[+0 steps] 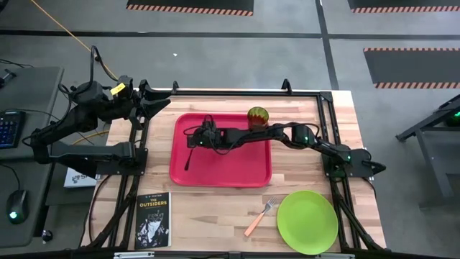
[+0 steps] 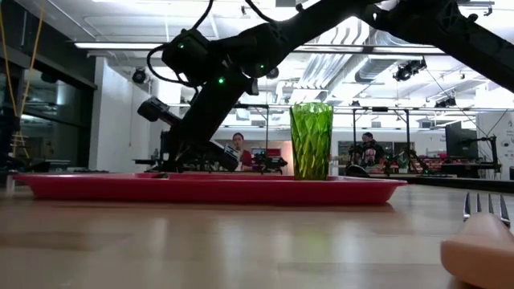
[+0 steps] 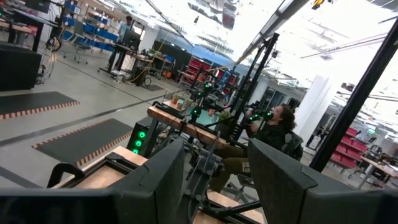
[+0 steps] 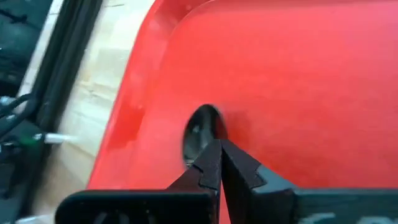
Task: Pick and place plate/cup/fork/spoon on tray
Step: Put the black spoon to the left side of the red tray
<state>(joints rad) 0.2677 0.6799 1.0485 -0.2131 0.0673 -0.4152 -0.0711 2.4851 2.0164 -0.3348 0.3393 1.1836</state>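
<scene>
Large industrial robotics lab: high ceiling with exposed ducts [image 2: 377,68], grey floor with hazard-striped mats [image 1: 190,6], red storage bins [image 3: 202,65], more workstations, seated person [image 3: 277,127] beyond the fingers.

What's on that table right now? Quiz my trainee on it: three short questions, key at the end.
1. Which arm's end effector hangs closed over the spoon on the tray?
2. True or false: the fork lies on the tray.
3. What stands in the tray's far right corner? A) plate B) cup C) book

Key:
1. The right end effector. The left end effector waits open at the table's left edge.
2. False: it lies on the bare table.
3. B
</scene>
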